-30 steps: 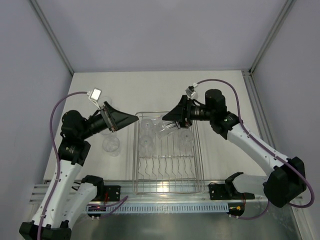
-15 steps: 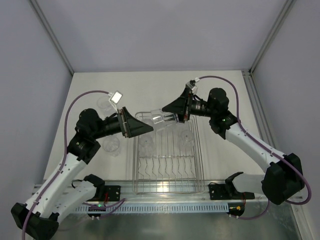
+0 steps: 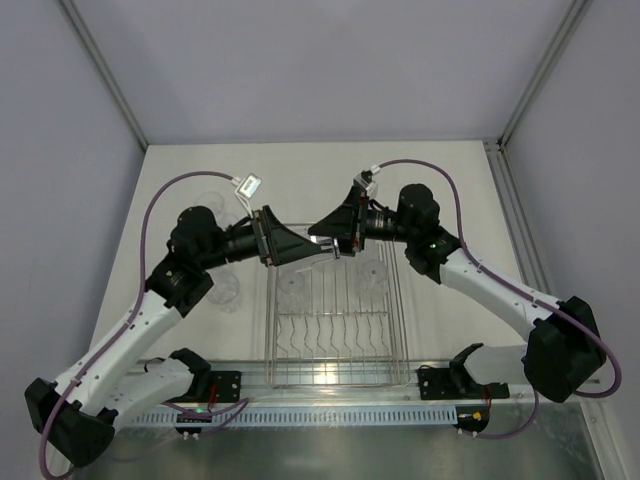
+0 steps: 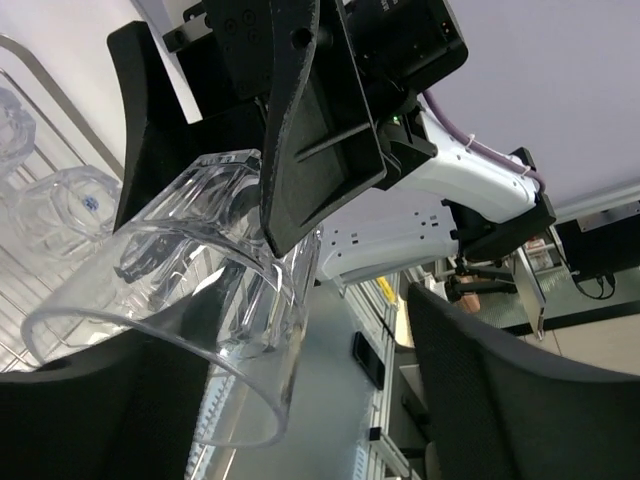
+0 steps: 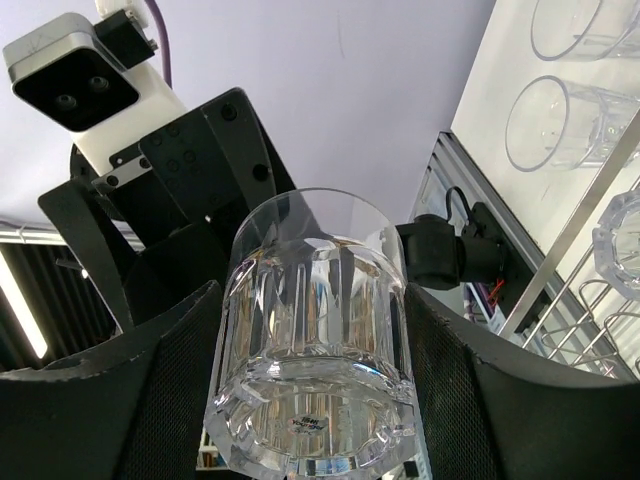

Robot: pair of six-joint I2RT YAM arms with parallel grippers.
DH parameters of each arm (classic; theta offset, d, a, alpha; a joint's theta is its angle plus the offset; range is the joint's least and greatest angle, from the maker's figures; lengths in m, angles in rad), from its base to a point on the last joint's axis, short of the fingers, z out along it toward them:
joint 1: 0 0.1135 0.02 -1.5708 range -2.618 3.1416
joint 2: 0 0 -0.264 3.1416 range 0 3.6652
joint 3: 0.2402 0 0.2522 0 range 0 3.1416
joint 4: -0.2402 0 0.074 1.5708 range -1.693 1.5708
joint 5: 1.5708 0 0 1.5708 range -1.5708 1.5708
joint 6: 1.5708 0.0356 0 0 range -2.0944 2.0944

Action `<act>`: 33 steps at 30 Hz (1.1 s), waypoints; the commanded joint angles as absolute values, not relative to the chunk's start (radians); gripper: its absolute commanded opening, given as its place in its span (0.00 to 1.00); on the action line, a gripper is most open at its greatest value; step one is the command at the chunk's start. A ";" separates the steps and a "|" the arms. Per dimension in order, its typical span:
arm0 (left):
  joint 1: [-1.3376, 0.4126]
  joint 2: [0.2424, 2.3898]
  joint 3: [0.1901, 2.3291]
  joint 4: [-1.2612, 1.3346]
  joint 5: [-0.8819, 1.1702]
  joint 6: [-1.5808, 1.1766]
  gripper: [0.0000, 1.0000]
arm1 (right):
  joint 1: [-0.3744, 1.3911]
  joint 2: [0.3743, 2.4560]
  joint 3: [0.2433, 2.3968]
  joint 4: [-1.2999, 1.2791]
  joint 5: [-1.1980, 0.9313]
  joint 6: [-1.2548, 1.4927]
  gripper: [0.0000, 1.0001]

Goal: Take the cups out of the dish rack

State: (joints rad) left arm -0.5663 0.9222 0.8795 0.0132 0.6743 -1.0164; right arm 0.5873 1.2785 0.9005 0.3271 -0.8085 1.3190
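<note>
Gripping cup (image 5: 315, 330) above rack (image 3: 336, 384), R tool (image 5: 315, 400), L tool (image 4: 310, 340)

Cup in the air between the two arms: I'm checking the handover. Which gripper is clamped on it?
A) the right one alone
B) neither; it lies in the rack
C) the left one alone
A: in the right wrist view the right gripper has its fingers pressed on both sides of the cup, while the left gripper stands open around its rim, one finger well clear.
</note>
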 commanded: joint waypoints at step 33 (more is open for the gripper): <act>-0.321 0.980 1.132 -1.198 -0.592 -0.749 0.00 | 0.844 1.362 1.327 -0.795 -0.206 0.468 1.00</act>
